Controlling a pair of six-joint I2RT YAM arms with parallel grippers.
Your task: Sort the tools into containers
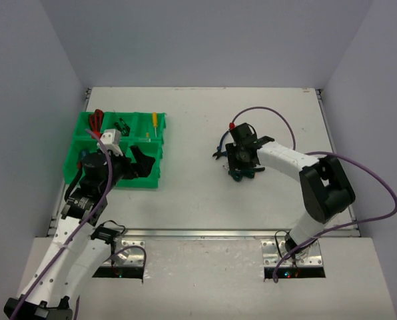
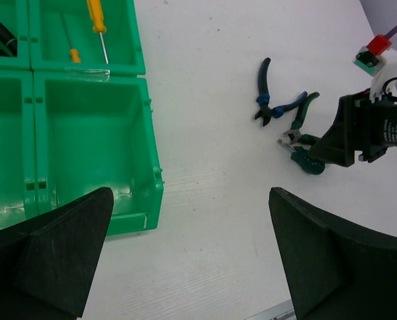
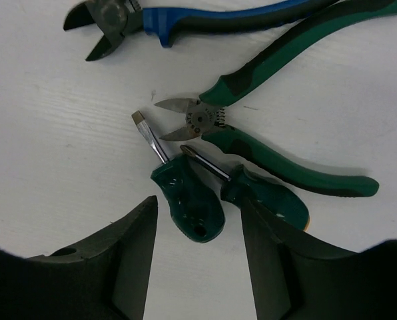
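Observation:
Two stubby dark-green screwdrivers lie side by side under my right gripper [image 3: 198,203]. The flat-tip one [image 3: 188,200] sits in the gap between the fingers, which stand apart and clear of its handle. The cross-tip one [image 3: 268,200] lies partly under the right finger. Green-handled pliers [image 3: 285,170] and blue-handled cutters [image 3: 205,17] lie just beyond. My left gripper [image 2: 190,200] is wide open and holds nothing, beside the near right corner of the green containers [image 2: 152,153]. A yellow screwdriver [image 2: 95,17] lies in a far compartment.
The green bin tray [image 1: 75,143] stands at the table's left, with red-handled tools [image 1: 96,120] in its far-left compartment. The loose tools cluster under the right gripper [image 1: 242,163] at centre right. Grey walls enclose the table on three sides.

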